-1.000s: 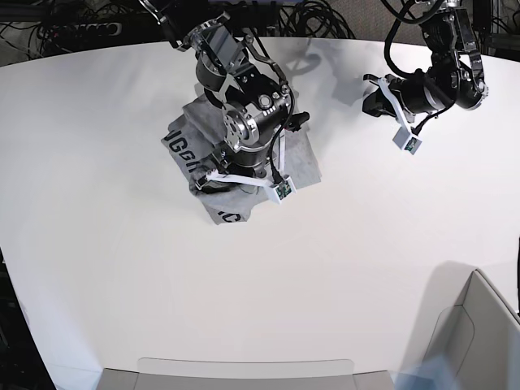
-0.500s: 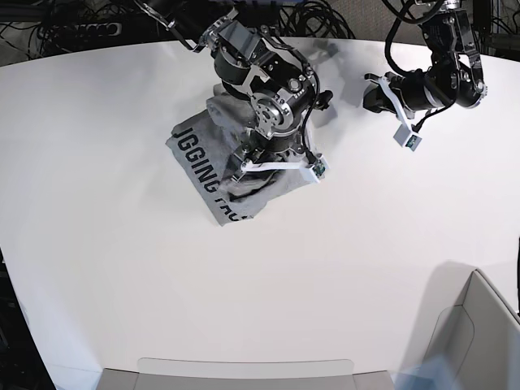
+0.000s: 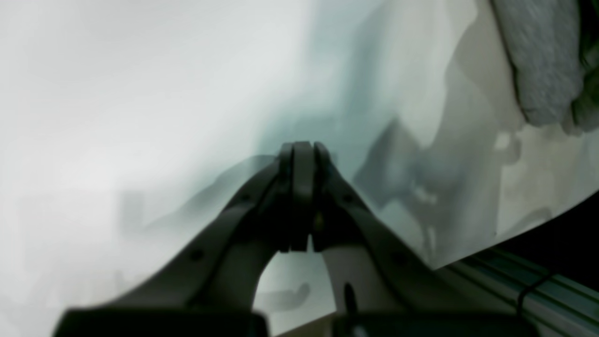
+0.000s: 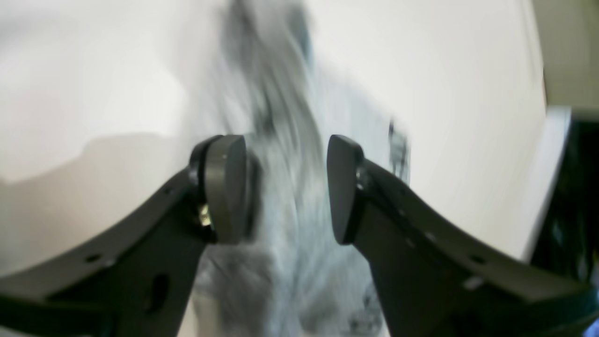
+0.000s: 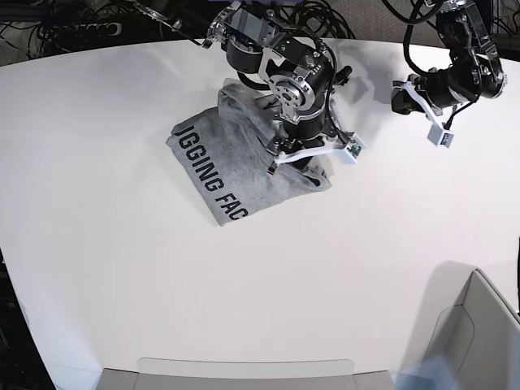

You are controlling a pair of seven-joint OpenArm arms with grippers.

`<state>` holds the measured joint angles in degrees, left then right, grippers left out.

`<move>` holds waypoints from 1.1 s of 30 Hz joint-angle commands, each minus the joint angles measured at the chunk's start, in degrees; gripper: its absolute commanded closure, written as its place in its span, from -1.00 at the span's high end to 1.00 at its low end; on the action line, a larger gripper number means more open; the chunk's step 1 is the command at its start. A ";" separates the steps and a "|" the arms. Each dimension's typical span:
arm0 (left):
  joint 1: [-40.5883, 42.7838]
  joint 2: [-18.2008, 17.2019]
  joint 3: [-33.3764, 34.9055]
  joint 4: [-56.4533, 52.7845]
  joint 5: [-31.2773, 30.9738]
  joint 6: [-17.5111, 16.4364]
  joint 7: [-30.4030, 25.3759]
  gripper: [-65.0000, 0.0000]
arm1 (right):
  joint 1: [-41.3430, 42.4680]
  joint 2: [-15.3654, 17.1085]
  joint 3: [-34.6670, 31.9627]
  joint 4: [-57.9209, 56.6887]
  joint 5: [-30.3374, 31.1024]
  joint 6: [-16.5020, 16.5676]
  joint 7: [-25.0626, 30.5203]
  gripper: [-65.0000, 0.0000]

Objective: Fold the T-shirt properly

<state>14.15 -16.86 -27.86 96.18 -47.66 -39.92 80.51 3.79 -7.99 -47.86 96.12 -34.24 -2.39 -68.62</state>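
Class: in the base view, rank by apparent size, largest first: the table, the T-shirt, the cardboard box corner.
1. Table, by far the largest.
2. T-shirt.
3. Box corner: looks similar to the T-shirt, but it is cropped and nearer the camera, so this ranking is unsure.

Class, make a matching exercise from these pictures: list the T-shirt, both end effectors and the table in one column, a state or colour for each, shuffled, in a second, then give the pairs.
Column one:
1. T-shirt
2. left end effector
3. right end effector
4. table

Column two:
A. shut, empty
B. white
C. grey, black lettering
D. open over the cloth

Pairs: 1-C, 2-A, 3-D, 4-B
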 commanded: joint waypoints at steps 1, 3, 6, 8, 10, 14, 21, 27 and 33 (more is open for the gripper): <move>0.05 -0.68 -1.11 0.83 -0.74 -0.08 -0.51 -1.00 | 0.21 -1.01 0.16 2.65 -0.97 -0.29 2.11 -0.13; 0.05 -0.68 -1.73 0.92 -0.74 -0.08 -0.51 -1.00 | -0.41 -1.01 1.39 5.20 -0.97 -0.29 4.93 -0.13; -0.04 -0.68 -1.46 1.62 -0.74 -0.08 -0.51 -1.00 | -0.58 -1.01 6.05 7.49 -0.97 -0.29 5.72 -0.13; -0.04 -0.50 -0.58 3.99 -0.74 -0.08 -0.51 -1.00 | -0.58 -0.58 10.80 8.54 -0.97 -0.29 5.72 -0.13; -0.04 -0.50 2.14 7.42 -0.74 -0.08 -0.51 -1.00 | -0.76 -0.23 17.22 9.95 -0.97 -0.29 5.81 -0.13; -0.22 -0.41 9.97 14.90 -0.74 -0.08 -3.81 -1.00 | -1.90 1.35 29.70 13.91 -0.97 0.24 6.07 -0.24; -0.57 -0.59 22.54 17.97 -0.74 -0.08 -11.81 -1.00 | -4.63 2.49 46.76 14.79 -0.18 0.33 5.81 -1.00; -3.73 -0.41 28.60 18.32 -0.74 -0.08 -16.38 -1.00 | -7.79 3.72 58.98 14.79 11.60 0.33 5.72 -1.00; -6.64 -0.32 33.88 18.32 -0.74 -0.08 -23.32 -1.00 | -9.99 5.48 62.93 14.43 19.69 0.33 5.72 -1.00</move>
<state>8.32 -16.95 5.87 113.51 -47.27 -39.92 58.67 -6.87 -2.24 15.18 109.60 -14.94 -2.00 -63.96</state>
